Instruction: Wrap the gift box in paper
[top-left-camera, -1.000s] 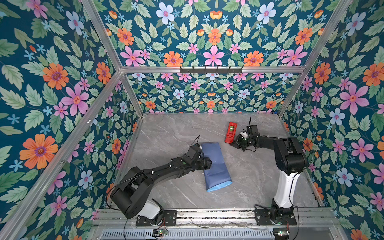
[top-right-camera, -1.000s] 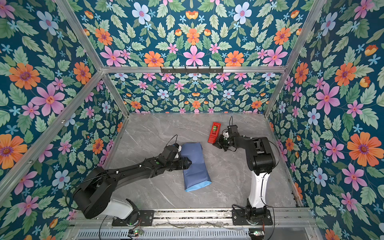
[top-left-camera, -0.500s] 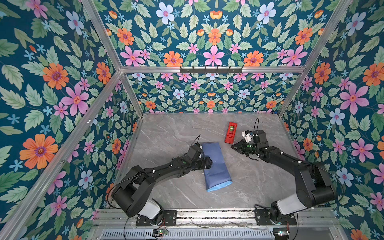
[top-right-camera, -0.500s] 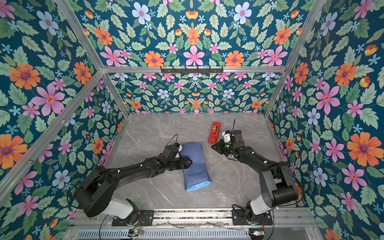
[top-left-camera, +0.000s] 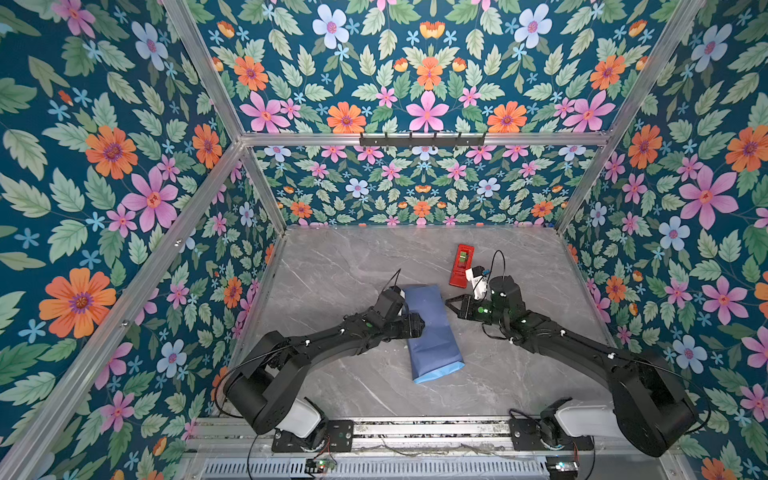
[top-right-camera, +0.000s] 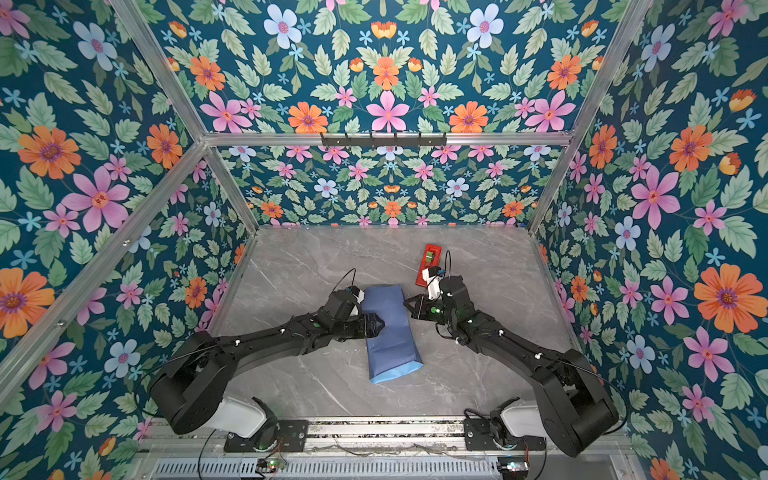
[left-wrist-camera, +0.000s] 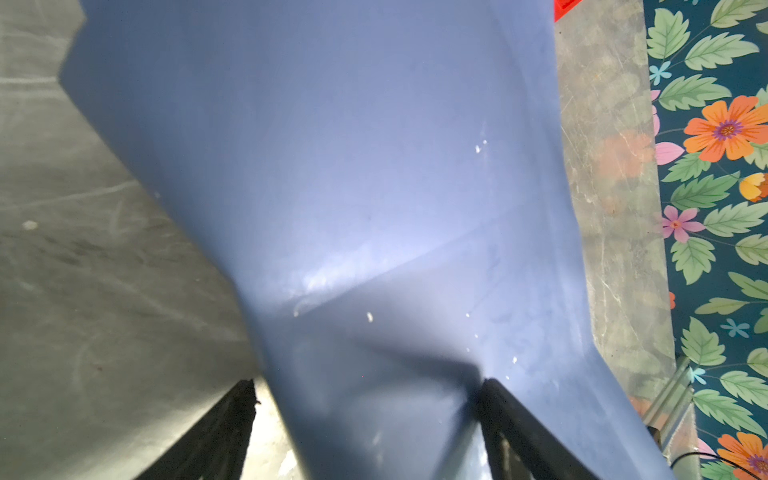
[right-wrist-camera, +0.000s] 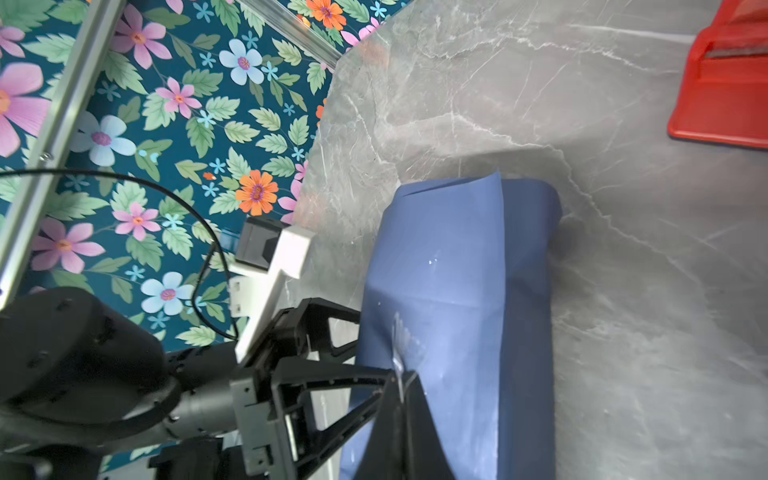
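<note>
The paper (top-left-camera: 434, 336) (top-right-camera: 395, 336) lies folded as a long slate-blue parcel mid-table, its light-blue face showing at the near end. The gift box is hidden. My left gripper (top-left-camera: 417, 325) (top-right-camera: 380, 325) stands open across the parcel's left edge. In the left wrist view one of its fingers (left-wrist-camera: 503, 411) rests on the paper (left-wrist-camera: 374, 166) and the other is beside it on the table. My right gripper (top-left-camera: 449, 301) (top-right-camera: 408, 302) hovers at the parcel's right edge, shut. In the right wrist view a thin clear strip, seemingly tape (right-wrist-camera: 401, 349), hangs at its tips over the paper (right-wrist-camera: 457, 270).
A red tape dispenser (top-left-camera: 462, 266) (top-right-camera: 430, 259) (right-wrist-camera: 727, 83) lies on the grey marble table (top-left-camera: 340, 266) behind the right gripper. Floral walls enclose the table on three sides. Both arm bases stand on the front rail (top-left-camera: 415, 428).
The right arm has swung from the tape dispenser toward the front and left, to the parcel's right edge. The left arm and the parcel have stayed put.
</note>
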